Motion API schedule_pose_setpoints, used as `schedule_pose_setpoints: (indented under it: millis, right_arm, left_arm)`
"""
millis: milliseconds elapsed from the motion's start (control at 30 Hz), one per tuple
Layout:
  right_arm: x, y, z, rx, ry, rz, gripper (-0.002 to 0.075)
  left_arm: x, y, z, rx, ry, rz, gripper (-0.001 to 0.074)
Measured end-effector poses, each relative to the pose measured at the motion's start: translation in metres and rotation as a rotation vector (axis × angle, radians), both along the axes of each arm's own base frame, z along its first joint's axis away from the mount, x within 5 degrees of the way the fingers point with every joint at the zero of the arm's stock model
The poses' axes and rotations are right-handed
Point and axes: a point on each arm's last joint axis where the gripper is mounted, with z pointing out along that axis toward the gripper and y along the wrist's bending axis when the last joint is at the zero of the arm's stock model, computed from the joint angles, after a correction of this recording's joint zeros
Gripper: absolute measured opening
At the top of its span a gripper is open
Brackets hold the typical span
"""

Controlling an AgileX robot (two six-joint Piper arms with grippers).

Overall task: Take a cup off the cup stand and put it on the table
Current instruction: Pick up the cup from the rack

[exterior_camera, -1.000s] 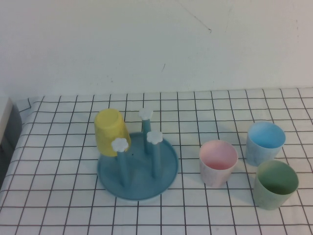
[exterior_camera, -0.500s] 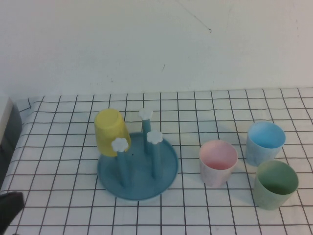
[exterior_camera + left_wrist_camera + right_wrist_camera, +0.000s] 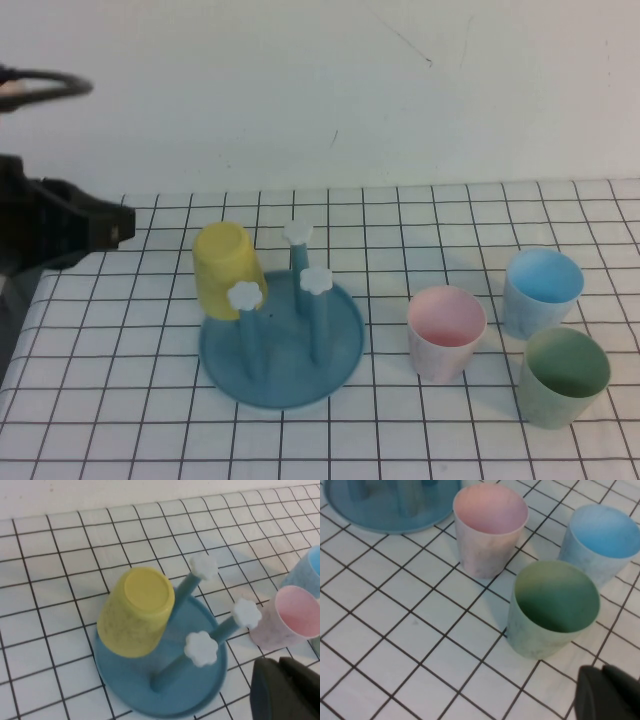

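Hanging upside down on one peg of the cup stand (image 3: 281, 345), the yellow cup (image 3: 227, 270) sits at the stand's 10 o'clock side in the high view, rim down toward the teal dish, closed bottom tipped up and outward. Other three pegs are bare, white flower caps (image 3: 316, 280) showing. Stand rests on the gridded table (image 3: 120, 400), left of centre. Left gripper (image 3: 95, 226) is up off the table at roughly 9 o'clock from the cup, near but apart from it, tip pointing toward the stand; black cable loops above it at the high view's left edge. Its fingers are together; only a dark block shows in the high view, and the left wrist view catches just a dark corner of the gripper (image 3: 285, 690) near the pink cup. Left wrist view looks down on the cup (image 3: 136, 611) and stand (image 3: 160, 680), cup leaning on its peg. Right gripper not in the high view; right wrist view shows only a dark corner (image 3: 607, 692), fingers together, hovering just beside the green cup (image 3: 552, 609). Pink cup (image 3: 446, 332), blue cup (image 3: 541, 292) and green cup (image 3: 564, 376) stand upright in a cluster at 3 o'clock from the stand, well apart from it, close together.
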Motion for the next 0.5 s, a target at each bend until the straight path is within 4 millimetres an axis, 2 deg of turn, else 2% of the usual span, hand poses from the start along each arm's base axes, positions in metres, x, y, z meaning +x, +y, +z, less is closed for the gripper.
schedule_pose_setpoints:
  millis: [133,333,400,500]
  right_arm:
    - [0.0,0.0,0.0,-0.008,-0.005,0.007,-0.0003]
    - [0.0,0.0,0.0,-0.023,-0.011,0.021,-0.0003]
    - [0.0,0.0,0.0,-0.024,-0.012,0.023,-0.0003]
    - [0.0,0.0,0.0,-0.025,-0.013,0.024,-0.0003]
  left_arm:
    - [0.04,-0.001,0.002,0.042,0.069,-0.036,-0.0002]
    - [0.077,-0.014,0.001,0.218,0.169,-0.086,0.0013]
    - [0.086,-0.028,0.001,0.236,0.198,-0.103,0.0065]
    - [0.096,-0.047,-0.003,0.262,0.234,-0.145,0.0219]
